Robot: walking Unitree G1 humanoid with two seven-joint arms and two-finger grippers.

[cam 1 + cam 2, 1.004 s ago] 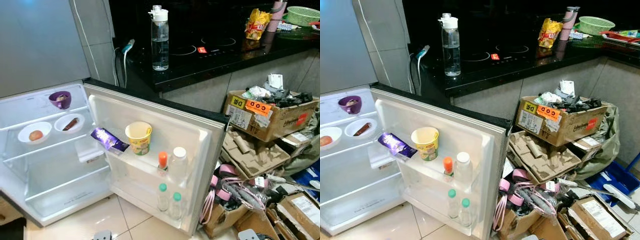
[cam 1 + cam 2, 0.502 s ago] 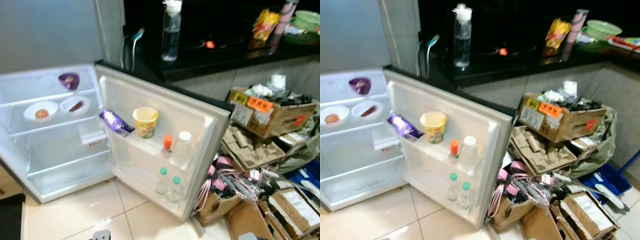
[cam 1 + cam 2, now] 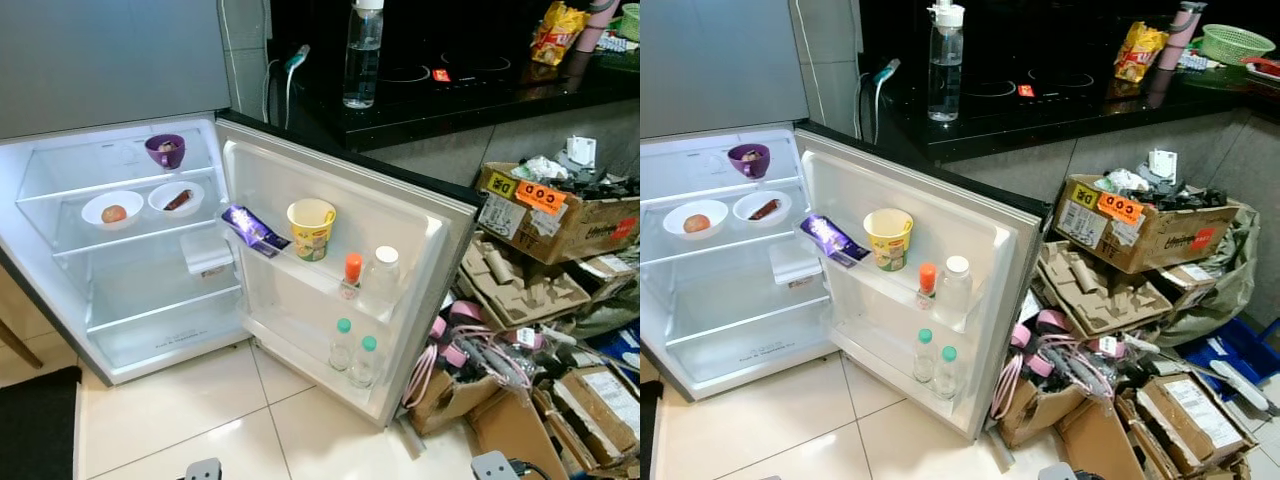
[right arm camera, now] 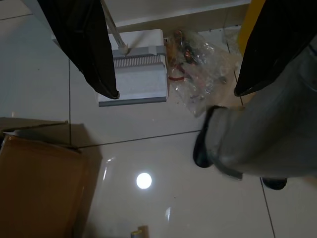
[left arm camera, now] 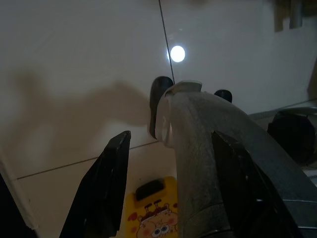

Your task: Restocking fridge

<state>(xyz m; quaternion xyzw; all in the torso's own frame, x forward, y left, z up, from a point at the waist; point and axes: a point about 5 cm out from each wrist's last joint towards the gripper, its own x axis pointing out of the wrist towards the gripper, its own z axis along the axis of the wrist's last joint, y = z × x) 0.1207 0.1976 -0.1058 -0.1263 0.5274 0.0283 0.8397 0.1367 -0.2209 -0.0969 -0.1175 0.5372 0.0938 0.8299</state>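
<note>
On the floor, fridge [image 3: 150,290] with door [image 3: 400,240] swung wide | door shelf: purple packet [image 3: 252,229], yellow cup [image 3: 311,228] | worktop [image 3: 1060,100]: water bottle [image 3: 944,62] | left gripper [image 5: 171,188] fingers apart, above floor tile | right gripper [image 4: 173,49] fingers apart, holding nothing

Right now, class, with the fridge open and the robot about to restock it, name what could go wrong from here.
1. The open fridge door juts toward the cardboard boxes and pink cables on the floor; stepping round it could snag a foot.
2. The door shelf is crowded: the yellow cup, orange-capped bottle and purple packet could be knocked over when adding items.
3. The water bottle stands near the counter's edge and may tip if bumped.
</note>
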